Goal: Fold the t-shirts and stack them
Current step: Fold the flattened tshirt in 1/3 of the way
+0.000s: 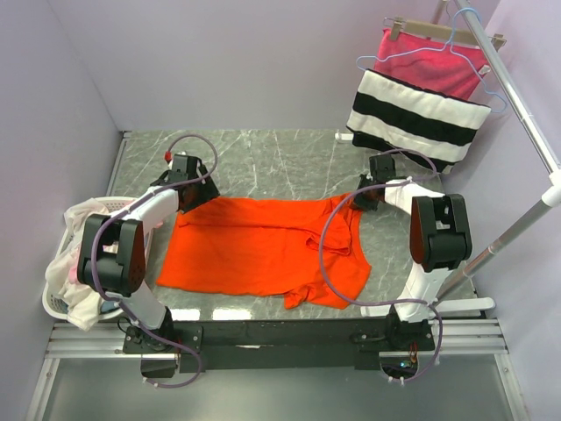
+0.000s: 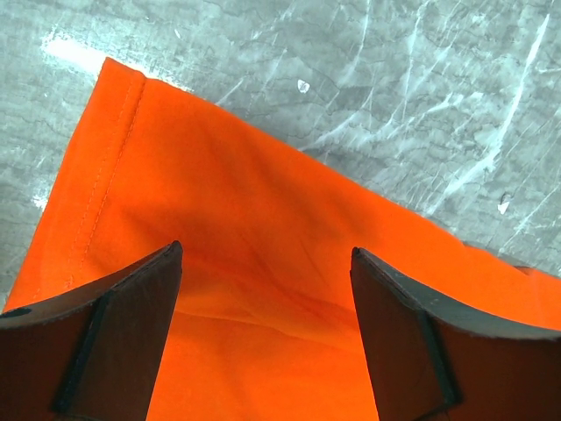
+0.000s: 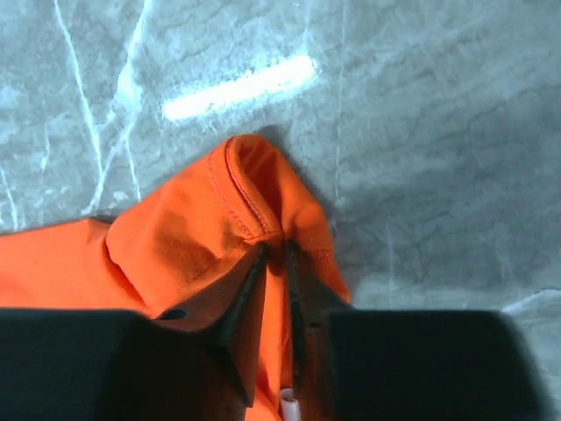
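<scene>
Left of the orange-red t-shirt point(image 1: 254, 250), nearest: basket point(image 1: 54, 303) of pale t-shirts point(image 1: 68, 272). Orange-red t-shirt itself: spread on bench point(image 1: 280, 158). Over its far-left corner: left pincer point(image 2: 263, 254), jaws wide apart. At its far-right edge: right pincer point(image 3: 276, 250), clamped on a hem fold. Beyond: striped cloth point(image 1: 416, 114), hanging.

Grey marble table point(image 1: 280, 158) with white veins, boxed in by plain lilac walls point(image 1: 219, 61) on the left, far and right sides, and showing a bright streak of glare point(image 3: 241, 88) in the right wrist view. At its near left corner, a white lattice basket point(image 1: 53, 298), whether on the top or just beside it unclear. Over the far right corner, a cloth point(image 1: 416, 110) with broad black and white stripes, draped on a blue wire hanger point(image 1: 474, 54) from a slanting silver rail point(image 1: 513, 88), with a pink cloth and a wooden hanger point(image 1: 412, 29) just behind.
</scene>
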`<move>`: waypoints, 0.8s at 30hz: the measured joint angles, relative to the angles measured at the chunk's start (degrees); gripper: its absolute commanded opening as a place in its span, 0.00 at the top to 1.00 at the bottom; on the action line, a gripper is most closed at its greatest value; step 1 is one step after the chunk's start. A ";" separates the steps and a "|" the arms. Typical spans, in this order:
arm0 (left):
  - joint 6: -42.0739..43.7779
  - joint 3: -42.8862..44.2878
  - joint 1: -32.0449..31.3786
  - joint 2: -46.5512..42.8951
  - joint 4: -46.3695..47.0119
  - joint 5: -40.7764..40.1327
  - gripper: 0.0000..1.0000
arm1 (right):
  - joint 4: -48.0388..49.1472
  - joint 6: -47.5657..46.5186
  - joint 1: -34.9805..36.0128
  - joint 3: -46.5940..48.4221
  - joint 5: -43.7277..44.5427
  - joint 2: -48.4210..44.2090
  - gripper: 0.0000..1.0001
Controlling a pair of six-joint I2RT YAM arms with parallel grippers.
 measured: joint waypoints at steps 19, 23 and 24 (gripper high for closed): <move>-0.17 -0.68 3.80 5.11 -0.13 -5.75 0.44 | -5.46 -0.15 -1.14 2.58 15.17 -2.43 1.00; -0.28 -0.68 3.87 6.62 0.22 -6.82 0.44 | -7.10 -0.13 -1.42 2.67 18.86 -2.43 1.00; -0.28 -0.68 3.87 6.62 0.24 -7.02 0.45 | -7.52 -0.15 -1.42 2.75 19.43 -2.40 1.00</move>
